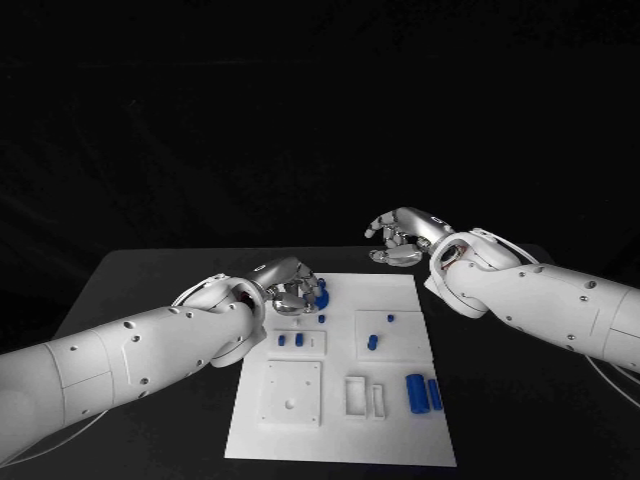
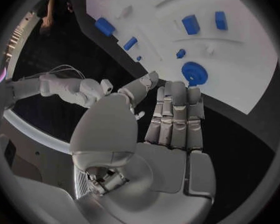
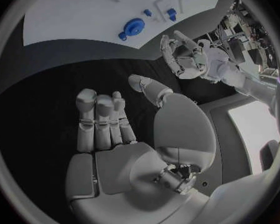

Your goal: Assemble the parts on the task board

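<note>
The white board [image 1: 346, 400] lies flat in the middle of the black counter [image 1: 147, 280]. Small blue pieces sit on it. A round blue piece [image 1: 317, 292] sits near the far left corner of the board. Two small blue pegs [image 1: 382, 330] stand in the middle part. Two more short blue pieces [image 1: 294, 340] sit a little to the left of them. Two long blue pieces [image 1: 424, 396] lie side by side near the right edge of the board, close to the robot.

The left hand [image 1: 284, 290] is over the far left corner of the board, just beside the round blue piece. In the left wrist view, its fingers [image 2: 174, 119] are bent and close together, and they hold nothing. The round blue piece [image 2: 194, 73] lies just past the fingertips, not touching them.

The right hand [image 1: 402, 237] is over the black counter, just past the far edge of the board. Its fingers [image 3: 99, 119] are loosely bent and apart from the thumb. They hold nothing.
</note>
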You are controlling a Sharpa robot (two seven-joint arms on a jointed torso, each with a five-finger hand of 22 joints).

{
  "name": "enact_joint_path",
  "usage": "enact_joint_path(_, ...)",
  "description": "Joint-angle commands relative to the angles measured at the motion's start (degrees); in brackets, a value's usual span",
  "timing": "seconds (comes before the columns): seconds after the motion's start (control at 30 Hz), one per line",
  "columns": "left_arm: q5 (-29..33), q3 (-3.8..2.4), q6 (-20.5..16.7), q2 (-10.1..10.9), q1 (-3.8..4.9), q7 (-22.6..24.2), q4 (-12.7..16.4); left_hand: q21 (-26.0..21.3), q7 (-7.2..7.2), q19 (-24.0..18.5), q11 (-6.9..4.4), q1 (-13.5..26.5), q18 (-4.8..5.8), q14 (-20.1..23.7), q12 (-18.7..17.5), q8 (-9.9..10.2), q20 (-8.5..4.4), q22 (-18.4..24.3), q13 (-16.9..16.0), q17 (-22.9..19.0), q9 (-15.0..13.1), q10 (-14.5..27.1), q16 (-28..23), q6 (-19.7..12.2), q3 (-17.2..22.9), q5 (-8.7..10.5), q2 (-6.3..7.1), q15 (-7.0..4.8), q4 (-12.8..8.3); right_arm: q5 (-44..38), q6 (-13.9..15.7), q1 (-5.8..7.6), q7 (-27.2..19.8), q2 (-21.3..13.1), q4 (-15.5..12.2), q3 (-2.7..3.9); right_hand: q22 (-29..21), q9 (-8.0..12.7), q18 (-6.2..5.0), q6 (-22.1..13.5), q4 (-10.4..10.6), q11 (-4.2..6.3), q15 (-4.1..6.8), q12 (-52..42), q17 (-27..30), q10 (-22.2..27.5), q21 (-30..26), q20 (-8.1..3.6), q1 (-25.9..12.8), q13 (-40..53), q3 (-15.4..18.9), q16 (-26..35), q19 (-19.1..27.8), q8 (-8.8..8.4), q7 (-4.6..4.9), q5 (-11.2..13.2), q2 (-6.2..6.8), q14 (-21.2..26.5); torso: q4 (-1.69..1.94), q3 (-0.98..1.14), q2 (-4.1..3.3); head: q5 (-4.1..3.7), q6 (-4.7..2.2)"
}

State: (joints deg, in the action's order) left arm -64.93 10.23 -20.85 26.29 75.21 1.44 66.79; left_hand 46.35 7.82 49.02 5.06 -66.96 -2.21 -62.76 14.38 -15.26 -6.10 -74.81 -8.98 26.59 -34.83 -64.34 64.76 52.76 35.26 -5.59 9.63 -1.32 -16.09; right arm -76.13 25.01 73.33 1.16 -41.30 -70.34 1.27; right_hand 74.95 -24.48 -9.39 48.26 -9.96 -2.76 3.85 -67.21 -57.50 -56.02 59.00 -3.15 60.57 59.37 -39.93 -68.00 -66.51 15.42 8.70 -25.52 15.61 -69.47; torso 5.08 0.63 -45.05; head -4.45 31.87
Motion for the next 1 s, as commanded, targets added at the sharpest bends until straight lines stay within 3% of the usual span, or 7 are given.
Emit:
enact_joint_path(0.03, -10.1, 0.13, 3.2, -1.8, 0.09, 0.4, -2.0, 0.5, -0.09, 0.9, 0.21, -0.7, -1.25, -0.8, -1.0, 0.2, -0.96, -0.3, 0.3, 0.4, 0.2, 0.6, 0.7, -0.1, -0.2, -0.04, -0.02, 0.13, 0.0, -0.1, -0.4, -0.02, -0.6, 0.3, 0.1, 0.02, 0.9, 0.1, -5.61, 0.0, -0.2, 0.03, -0.3, 0.1, 0.1, 0.4, -0.2, -0.03, -0.1, -0.1, -0.1, 0.4, 0.1, 0.11, 0.52, -0.1, -0.1, 0.3, -0.01, 0.05, -0.02, 0.11, -0.04)
enact_joint_path(0.17, -13.2, 0.86, 3.4, -3.8, 0.07, 0.2, -4.5, 0.8, -0.14, 1.5, 0.38, -0.9, -1.79, -1.1, -2.2, 0.2, -0.76, -0.7, 0.6, 0.7, 0.5, 0.7, 1.1, 0.3, -0.2, -0.13, 0.07, 0.28, 0.1, -0.1, -0.3, -0.02, -0.6, 0.5, 0.1, 0.02, 0.9, 0.1, -5.61, 0.0, -0.2, 0.03, -0.3, 0.1, 0.1, 0.4, -0.2, -0.03, -0.1, -0.1, -0.1, 0.4, 0.1, 0.11, 0.52, -0.1, -0.11, 0.3, -0.05, 0.04, -0.11, 0.11, -0.06)
enact_joint_path(0.33, -15.4, 2.58, 3.7, -5.6, 0.01, 0.0, -7.2, 1.0, 0.01, 1.8, 0.65, -1.3, -2.16, -1.3, -3.6, 0.4, -0.52, -0.9, 0.9, 1.0, 0.9, 1.1, 1.5, 0.5, 0.0, -0.53, 0.19, 0.52, 0.1, -0.2, -0.3, -0.02, -0.7, 0.8, 0.2, 0.03, 0.9, 0.1, -5.61, 0.0, -0.2, 0.03, -0.3, 0.1, 0.1, 0.4, -0.2, -0.02, -0.1, -0.1, -0.1, 0.4, 0.1, 0.1, 0.52, -0.1, -0.12, 0.3, -0.09, 0.0, -0.09, 0.0, 0.08)
enact_joint_path(0.43, -16.3, 3.19, 3.6, -6.4, -0.08, -0.1, -8.3, 1.3, 0.03, 2.2, 0.9, -1.5, -2.47, -1.6, -4.7, 0.8, -0.31, -1.1, 1.4, 1.2, 1.3, 1.9, 1.9, 0.0, 0.1, -0.61, 0.25, 0.76, 0.2, -0.2, -0.3, -0.02, -0.7, 0.9, 0.2, 0.03, 0.9, 0.1, -5.61, 0.0, -0.2, 0.02, -0.3, 0.1, 0.1, 0.4, -0.2, -0.02, -0.1, -0.1, -0.1, 0.4, 0.1, 0.1, 0.53, -0.1, -0.13, 0.3, -0.19, 0.01, -0.17, -0.01, 0.1)
enact_joint_path(0.7, -17.1, 3.38, 2.4, -8.0, -0.86, 0.8, -11.6, 2.0, 0.0, 2.9, 1.49, -1.9, -3.35, -2.1, -7.8, 1.4, 0.27, -1.3, 3.0, 2.0, 2.3, 4.2, 3.4, -0.5, 0.3, -0.81, 0.66, 1.31, 0.5, -0.2, -0.3, -0.01, -0.7, 1.0, 0.0, 0.03, 0.9, 0.1, -5.61, 0.0, -0.2, 0.02, -0.31, 0.1, 0.1, 0.4, -0.2, 0.0, -0.1, -0.1, -0.1, 0.4, 0.1, 0.1, 0.53, -0.1, -0.14, 0.3, -0.58, 0.07, -0.53, 0.06, -0.02)
enact_joint_path(1.0, -16.5, 3.37, 1.7, -8.8, -1.06, 1.8, -12.8, 2.5, -0.64, 3.4, 1.09, -2.1, -3.67, -2.7, -8.9, 2.0, 0.14, -1.3, 3.8, 2.3, 3.1, 4.4, 4.2, -1.4, 0.4, -0.8, 0.61, 0.94, 0.7, -0.3, -0.4, 0.0, -0.6, 1.0, -0.2, 0.04, 0.9, 0.1, -5.61, 0.0, -0.2, 0.02, -0.31, 0.1, 0.1, 0.4, -0.2, 0.01, -0.1, -0.2, -0.1, 0.4, 0.1, 0.11, 0.53, -0.1, -0.15, 0.3, -0.47, 0.08, -0.4, -0.22, 0.14)
